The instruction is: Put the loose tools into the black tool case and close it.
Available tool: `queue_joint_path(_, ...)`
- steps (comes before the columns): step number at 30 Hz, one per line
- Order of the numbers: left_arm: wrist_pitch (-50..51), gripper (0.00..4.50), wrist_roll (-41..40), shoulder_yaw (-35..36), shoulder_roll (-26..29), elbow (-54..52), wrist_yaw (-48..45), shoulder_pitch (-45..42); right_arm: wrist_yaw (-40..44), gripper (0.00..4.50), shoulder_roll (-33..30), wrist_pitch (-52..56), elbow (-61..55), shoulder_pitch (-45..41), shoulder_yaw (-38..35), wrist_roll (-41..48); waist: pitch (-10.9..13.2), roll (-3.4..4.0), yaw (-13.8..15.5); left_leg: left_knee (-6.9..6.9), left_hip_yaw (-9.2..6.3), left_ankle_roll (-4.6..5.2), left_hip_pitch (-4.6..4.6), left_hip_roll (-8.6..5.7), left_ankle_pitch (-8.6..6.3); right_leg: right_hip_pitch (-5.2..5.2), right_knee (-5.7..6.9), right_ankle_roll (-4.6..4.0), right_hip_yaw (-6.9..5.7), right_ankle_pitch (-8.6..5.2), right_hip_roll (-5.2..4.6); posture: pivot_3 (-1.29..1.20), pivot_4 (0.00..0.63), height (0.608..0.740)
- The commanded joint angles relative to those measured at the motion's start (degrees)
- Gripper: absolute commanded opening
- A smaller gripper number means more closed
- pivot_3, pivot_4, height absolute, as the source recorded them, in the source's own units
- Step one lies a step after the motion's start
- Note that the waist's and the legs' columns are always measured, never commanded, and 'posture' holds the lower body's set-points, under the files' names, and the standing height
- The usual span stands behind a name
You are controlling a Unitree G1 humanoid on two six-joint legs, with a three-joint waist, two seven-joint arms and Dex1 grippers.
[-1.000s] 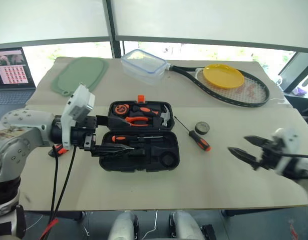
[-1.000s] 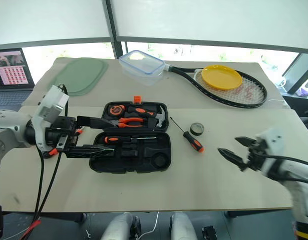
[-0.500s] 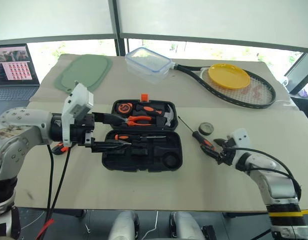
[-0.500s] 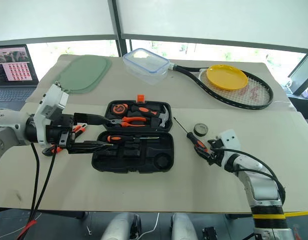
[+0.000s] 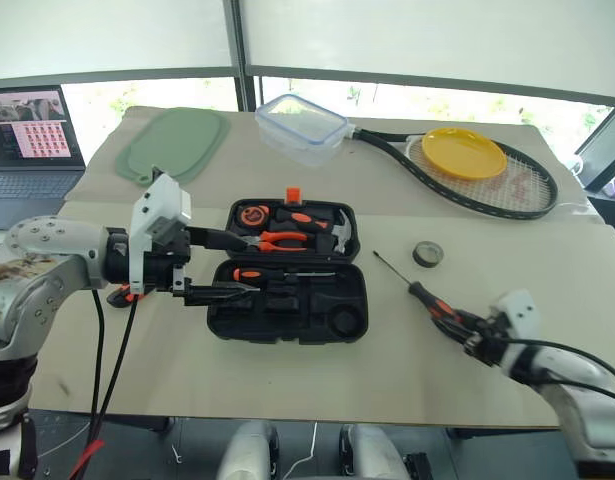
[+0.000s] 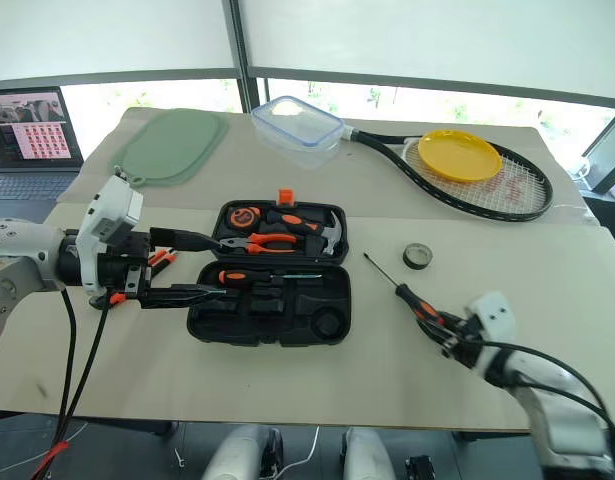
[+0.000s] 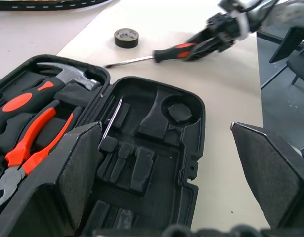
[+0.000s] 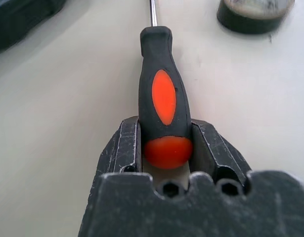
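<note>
The black tool case [image 5: 287,283] lies open in the middle of the table [image 5: 287,375], pliers [image 5: 277,240] and hammer [image 5: 339,231] seated in its far half. The left gripper [image 5: 219,267] hangs spread wide at its left end, empty. Toward the table's right edge, the right gripper [image 8: 164,148] clamps the butt of a black-orange screwdriver [image 5: 419,290], near the tape roll [image 5: 428,254].

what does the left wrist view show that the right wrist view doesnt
Left wrist view alone: the open black tool case with its hammer and pliers, between the left gripper's spread fingers. Right wrist view alone: the right gripper's fingers flanking the handle's butt end. Both: the screwdriver and the tape roll on the table.
</note>
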Motion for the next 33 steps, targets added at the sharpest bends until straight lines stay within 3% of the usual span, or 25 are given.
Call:
queue_joint_path(1,-1.4,4.50,0.4,0.6,1.3,0.2,-1.1,0.8,6.7,0.97,-4.4,2.7,-5.7,0.5,-7.0,8.1,0.0,0.00,-0.5,-0.01,0.01,-0.01,0.05,0.01,0.00,0.01,-0.01,-0.03,0.03,0.01,0.08,0.00,0.150,0.738)
queue_joint_path(4,-2.1,4.50,0.6,1.8,3.1,0.8,-3.3,3.2,12.9,0.97,-9.5,4.7,-6.0,-3.8,-7.8,12.7,0.0,0.02,-1.3,-0.06,0.00,-0.07,0.14,0.11,0.03,0.00,0.01,-0.10,0.15,0.02,0.24,0.00,0.150,0.738)
queue_joint_path(8,-2.3,4.50,-0.2,3.9,5.3,-0.2,-4.7,6.3,19.7,0.97,-12.5,3.3,-3.0,-18.6,3.8,10.7,0.0,0.04,-1.8,-0.10,0.11,-0.08,0.19,0.18,0.04,-0.11,0.00,-0.15,0.33,0.06,0.33,0.00,0.150,0.738)
queue_joint_path(13,-2.1,4.50,-0.8,6.2,7.1,-1.8,-4.9,8.7,21.9,0.97,-4.5,0.6,5.1,-39.4,22.5,0.4,0.1,0.00,-1.4,-0.09,0.14,-0.15,0.10,0.30,0.07,-0.22,-0.01,-0.25,0.29,0.08,0.45,0.00,0.150,0.738)
queue_joint_path(16,-1.6,4.50,-1.2,8.6,8.1,-3.1,-4.7,11.1,22.6,0.97,0.7,-2.6,11.7,-46.8,29.7,-5.6,0.2,0.01,-1.2,-0.07,0.16,-0.16,-0.01,0.28,0.08,-0.29,0.00,-0.25,0.28,0.08,0.45,0.00,0.150,0.738)
queue_joint_path(23,0.0,4.50,-2.6,13.8,8.5,-6.5,-3.2,16.4,24.3,0.97,7.2,-10.8,25.1,-53.8,37.2,-14.4,0.2,0.03,-0.2,-0.01,0.25,-0.20,-0.17,0.25,0.10,-0.35,-0.07,-0.21,0.19,0.08,0.37,0.00,0.150,0.738)
queue_joint_path(33,0.8,4.50,-4.0,16.3,8.8,-8.2,-0.8,18.4,26.0,0.97,8.8,-17.2,31.9,-54.8,37.9,-18.7,0.2,0.07,-0.6,-0.06,0.23,-0.27,-0.10,0.25,0.13,-0.32,0.01,-0.24,0.14,0.08,0.37,0.00,0.150,0.738)
